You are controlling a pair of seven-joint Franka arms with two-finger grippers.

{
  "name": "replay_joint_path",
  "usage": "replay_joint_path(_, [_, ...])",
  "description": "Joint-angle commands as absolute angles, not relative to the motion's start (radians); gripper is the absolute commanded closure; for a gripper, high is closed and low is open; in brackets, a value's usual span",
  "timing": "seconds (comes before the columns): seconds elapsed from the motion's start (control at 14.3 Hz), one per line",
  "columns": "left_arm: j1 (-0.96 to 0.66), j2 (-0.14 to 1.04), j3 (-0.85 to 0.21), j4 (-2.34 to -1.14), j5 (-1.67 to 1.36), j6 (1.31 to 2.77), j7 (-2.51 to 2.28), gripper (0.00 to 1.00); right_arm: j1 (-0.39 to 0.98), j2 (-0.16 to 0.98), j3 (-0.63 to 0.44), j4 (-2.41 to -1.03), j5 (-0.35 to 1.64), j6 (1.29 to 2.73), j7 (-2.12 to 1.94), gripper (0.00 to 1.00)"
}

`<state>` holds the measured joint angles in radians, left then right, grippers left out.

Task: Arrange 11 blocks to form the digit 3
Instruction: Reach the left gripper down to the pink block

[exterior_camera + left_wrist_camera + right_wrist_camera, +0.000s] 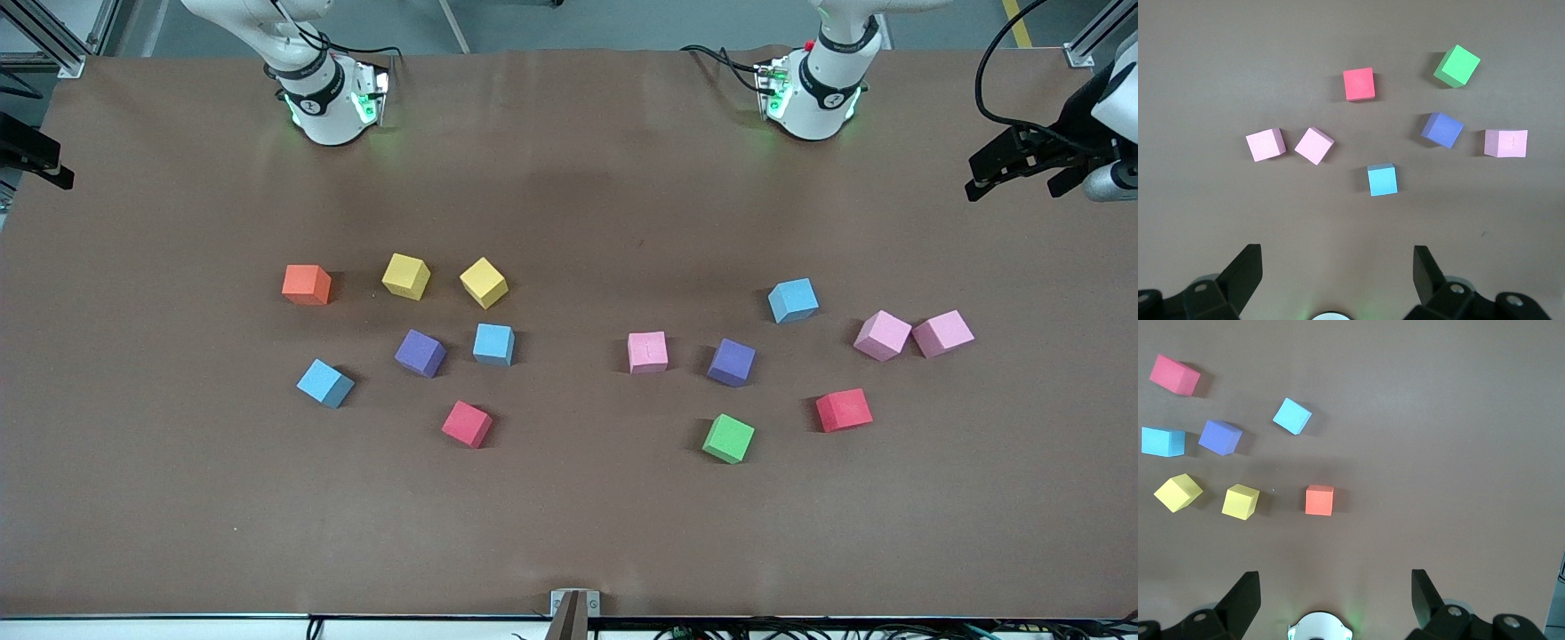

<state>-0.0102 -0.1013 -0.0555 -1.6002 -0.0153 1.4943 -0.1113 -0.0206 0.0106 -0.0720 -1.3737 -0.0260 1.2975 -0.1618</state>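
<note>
Handling: blocks [647, 352] looked light, squashy, matte; pinch opposite flat faces.
Position: lay scattered across surface [569, 516], unarranged.
Left tool [1338, 263]: hung spread, empty, over pink cubes [1314, 145].
Right tool [1336, 583]: hung spread, empty, over yellow cubes [1241, 501].

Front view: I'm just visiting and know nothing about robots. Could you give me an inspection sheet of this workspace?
Surface: brown table cover, matte.
Job's things: cubes scattered in two loose clusters, none stacked, no digit formed; blue cubes, pink cubes, yellow cubes, purple cubes, red cubes, green cube.
Clutter: orange cube, beside a yellow one.
Grippers: left claw open, empty, above its end's cluster; right claw likewise.
Cables: black cables at the arm bases.
Surroundings: metal frame, grey floor.
</note>
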Motion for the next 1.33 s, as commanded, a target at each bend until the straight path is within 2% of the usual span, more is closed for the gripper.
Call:
replay_joint_path(0.0, [-0.014, -0.092, -0.055, -1.577, -0.003, 1.479, -0.1, 0.0, -0.009, -0.055, -0.087, -1.458, 0.007, 1.333, -0.167, 0.0])
replay_joint_path(0.28, [-0.02, -0.068, -0.055, -1.575, 0.009, 1.479, -0.098, 0.0, -0.008, -0.1, -0.112, -1.514, 0.025, 1.362, -0.169, 0.0])
replay_joint_path(0.49, [-0.032, 0.016, -0.101, -1.578, -0.014, 1.494, -0.113, 0.0, -0.008, -0.101, -0.112, -1.513, 0.021, 1.362, -0.175, 0.0])
replay_joint_path(0.91, [-0.057, 0.139, -0.198, -1.667, -0.015, 1.718, -0.24, 0.0, -0.005, -0.101, -0.101, -1.513, 0.021, 1.361, -0.175, 0.0])
replay_joint_path(1.26, [-0.201, 0.283, -0.21, -1.671, -0.012, 1.896, -0.481, 0.0, -0.005, -0.101, -0.098, -1.512, 0.023, 1.362, -0.169, 0.0])
